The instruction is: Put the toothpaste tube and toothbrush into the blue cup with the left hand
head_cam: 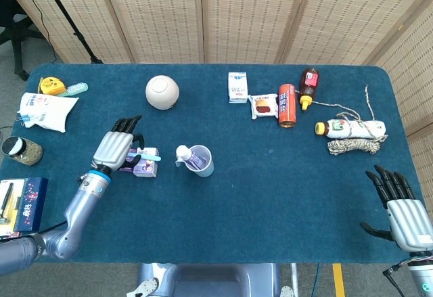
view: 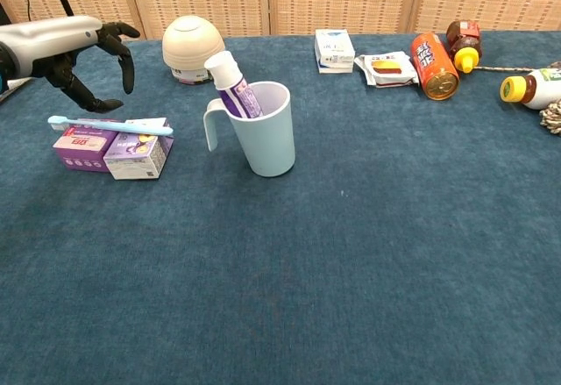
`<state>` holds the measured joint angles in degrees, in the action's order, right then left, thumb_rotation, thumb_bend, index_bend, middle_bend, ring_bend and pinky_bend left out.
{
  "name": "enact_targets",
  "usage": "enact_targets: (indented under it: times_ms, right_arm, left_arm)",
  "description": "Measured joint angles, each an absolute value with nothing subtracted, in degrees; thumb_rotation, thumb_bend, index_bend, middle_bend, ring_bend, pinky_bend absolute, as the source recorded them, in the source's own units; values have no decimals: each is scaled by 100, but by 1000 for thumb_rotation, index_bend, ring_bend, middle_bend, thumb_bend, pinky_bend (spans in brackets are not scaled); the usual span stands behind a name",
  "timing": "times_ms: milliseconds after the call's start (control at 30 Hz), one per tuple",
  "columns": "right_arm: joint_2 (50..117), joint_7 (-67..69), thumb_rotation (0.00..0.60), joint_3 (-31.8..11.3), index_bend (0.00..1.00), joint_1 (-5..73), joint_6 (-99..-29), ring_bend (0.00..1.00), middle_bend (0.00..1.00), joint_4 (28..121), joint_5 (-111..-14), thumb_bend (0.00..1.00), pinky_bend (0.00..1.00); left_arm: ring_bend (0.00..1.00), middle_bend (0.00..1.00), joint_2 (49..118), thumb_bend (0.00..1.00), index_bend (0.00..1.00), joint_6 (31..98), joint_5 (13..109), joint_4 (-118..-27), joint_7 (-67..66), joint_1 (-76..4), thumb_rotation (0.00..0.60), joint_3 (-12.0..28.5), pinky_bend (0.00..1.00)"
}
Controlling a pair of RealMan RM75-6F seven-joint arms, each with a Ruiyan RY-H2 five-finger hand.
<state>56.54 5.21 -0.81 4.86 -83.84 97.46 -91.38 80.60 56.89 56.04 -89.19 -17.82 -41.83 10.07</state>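
On the blue surface [view: 351,253] stands a cup [view: 267,129] with a toothpaste tube [view: 230,83] leaning toward 10 o'clock. At 9 o'clock from it, a toothbrush [view: 110,124] lies across two boxes [view: 112,150]. The left hand [view: 83,52] hovers above, fingers [view: 123,62] spread.

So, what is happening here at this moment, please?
The toothpaste tube already leans inside the blue cup. The left hand hovers open above the toothbrush, which lies across two small purple boxes and is not yet picked up. The right hand hovers open above the table's near right corner, holding nothing.
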Motion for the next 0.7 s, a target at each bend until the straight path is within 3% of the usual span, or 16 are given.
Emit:
enact_targets:
  times_ms: [267, 467, 700]
  right_arm:
    - [5638, 581, 600, -97, 0, 483, -8397, 0, 0, 9729, -9106, 0, 0]
    - [5625, 623, 600, -96, 0, 481, -8408, 0, 0, 9721, -9115, 0, 0]
    - [5622, 626, 600, -96, 0, 476, -8421, 0, 0, 9726, -9114, 0, 0]
  left_arm:
    - [0, 0, 8499, 343, 508, 5573, 5651, -8384, -1922, -4241, 600, 856, 0]
    - [0, 0, 8630, 330, 393, 5640, 5610, -8272, -2174, -4284, 600, 860, 0]
    - [0, 0, 8722, 325, 376, 5683, 5499, -8253, -2367, -4308, 600, 882, 0]
